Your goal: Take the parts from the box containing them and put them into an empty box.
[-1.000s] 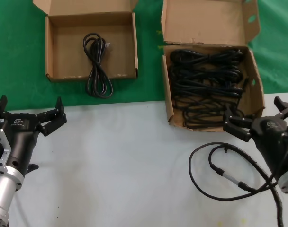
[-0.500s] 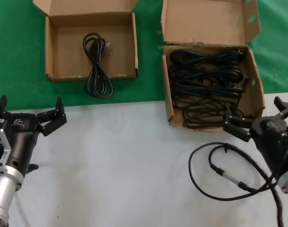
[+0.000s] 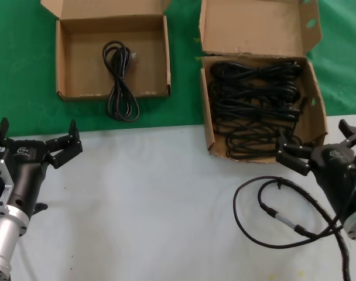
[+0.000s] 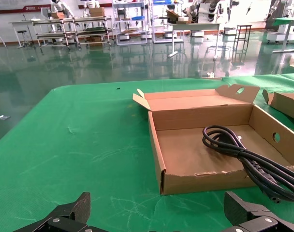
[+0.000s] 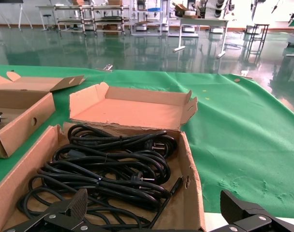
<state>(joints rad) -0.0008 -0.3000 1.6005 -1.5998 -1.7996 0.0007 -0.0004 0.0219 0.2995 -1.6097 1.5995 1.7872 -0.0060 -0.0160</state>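
Several black coiled cords, the parts (image 3: 254, 105), lie piled in the tall-lidded brown box (image 3: 206, 126) at the back right. The right wrist view shows the same pile of parts (image 5: 103, 169) inside that box (image 5: 193, 193). My right gripper (image 3: 315, 140) stands open just in front of the box's near wall, empty (image 5: 154, 203). The shallow square box (image 3: 64, 64) at the back left holds one cord (image 3: 119, 79), whose end drapes over its front wall. My left gripper (image 3: 36, 137) is open and empty above the white table, well short of that box (image 4: 210, 181) and cord (image 4: 248, 154).
A thin black wire with a silver connector (image 3: 266, 216) loops on the white table (image 3: 154, 199) beside my right arm. The left box rests on green cloth (image 3: 20, 88) beyond the table's white part; the right box's near part is over the white part. A strip of green cloth separates the two boxes.
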